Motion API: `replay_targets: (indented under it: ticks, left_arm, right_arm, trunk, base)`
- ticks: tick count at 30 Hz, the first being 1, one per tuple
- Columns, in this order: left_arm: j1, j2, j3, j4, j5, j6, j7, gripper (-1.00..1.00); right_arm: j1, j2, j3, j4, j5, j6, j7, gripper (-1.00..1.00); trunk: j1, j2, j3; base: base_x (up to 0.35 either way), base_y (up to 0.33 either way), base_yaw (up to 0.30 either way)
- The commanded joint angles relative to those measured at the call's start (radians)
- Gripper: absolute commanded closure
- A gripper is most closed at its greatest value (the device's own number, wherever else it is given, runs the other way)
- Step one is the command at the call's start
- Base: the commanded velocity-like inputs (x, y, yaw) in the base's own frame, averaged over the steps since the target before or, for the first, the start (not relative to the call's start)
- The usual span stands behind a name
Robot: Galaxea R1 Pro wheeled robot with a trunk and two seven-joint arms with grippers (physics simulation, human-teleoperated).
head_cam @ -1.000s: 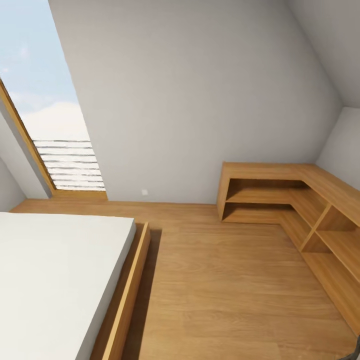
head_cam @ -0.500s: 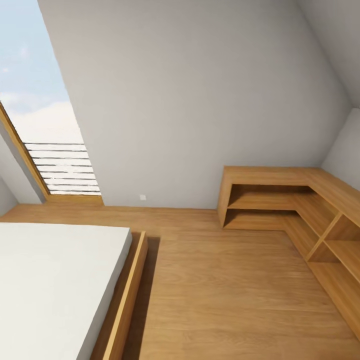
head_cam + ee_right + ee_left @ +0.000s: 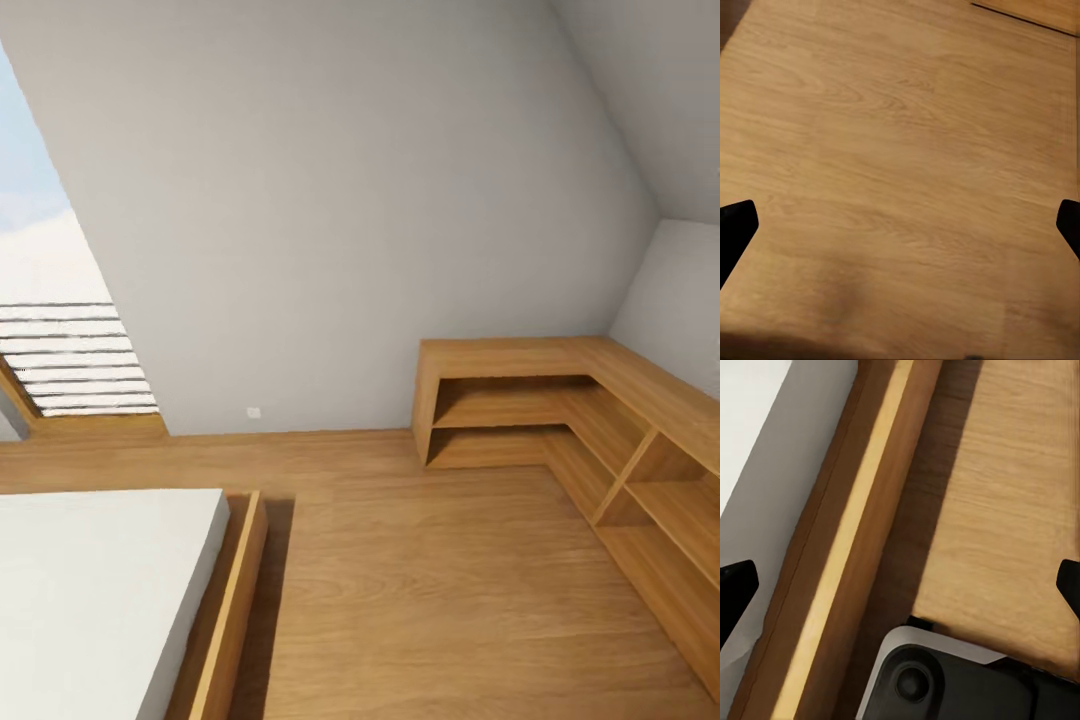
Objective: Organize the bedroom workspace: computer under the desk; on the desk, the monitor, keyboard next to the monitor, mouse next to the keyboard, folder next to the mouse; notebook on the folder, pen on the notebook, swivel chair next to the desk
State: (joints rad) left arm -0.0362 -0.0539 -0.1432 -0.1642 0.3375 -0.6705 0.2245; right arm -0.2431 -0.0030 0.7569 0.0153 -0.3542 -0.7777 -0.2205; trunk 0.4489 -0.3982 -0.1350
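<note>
The left gripper hangs with jaws wide apart, empty, over the wooden bed frame edge and floor; the right gripper, equally spread and empty, faces bare floor. Ahead stand 1 white mattress and a corner shelf. No desk or other task item is in sight, so the base could clip the bed frame while turning

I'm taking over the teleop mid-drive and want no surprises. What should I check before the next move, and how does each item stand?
1. Floor ahead free of obstacles: ok.
2. Clearance from the bed frame on the left side: cannot tell.
3. Corner shelf unit on the right, apart from the robot: ok.
4. Left gripper open, holding nothing: ok.
5. Right gripper open, holding nothing: ok.
6. Desk in sight: not ok.
</note>
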Motion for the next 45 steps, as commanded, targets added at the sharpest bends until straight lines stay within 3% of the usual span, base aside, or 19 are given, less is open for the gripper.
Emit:
replay_targets:
  ticks: [1, 30, 45]
  left_arm:
    - [-0.001, 0.0, -0.009, 0.0, 0.006, -0.003, 0.006, -1.0]
    - [-0.001, 0.0, -0.009, 0.0, 0.006, -0.003, 0.006, -1.0]
    - [-0.001, 0.0, -0.009, 0.0, 0.006, -0.003, 0.006, -1.0]
  right_arm:
    - [-0.001, 0.0, 0.009, 0.002, -0.003, -0.002, -0.005, -1.0]
    - [-0.001, 0.0, 0.009, 0.003, -0.003, -0.002, -0.001, -1.0]
    - [-0.001, 0.0, 0.009, 0.002, -0.002, -0.002, 0.0, -1.0]
  trunk:
    - [0.001, -0.002, -0.002]
    - [0.001, -0.002, -0.001]
    - [0.001, -0.002, 0.004]
  base:
    - [0.321, 0.0, -0.12]
    - [0.32, 0.0, -0.011]
    - [0.322, 0.0, -0.206]
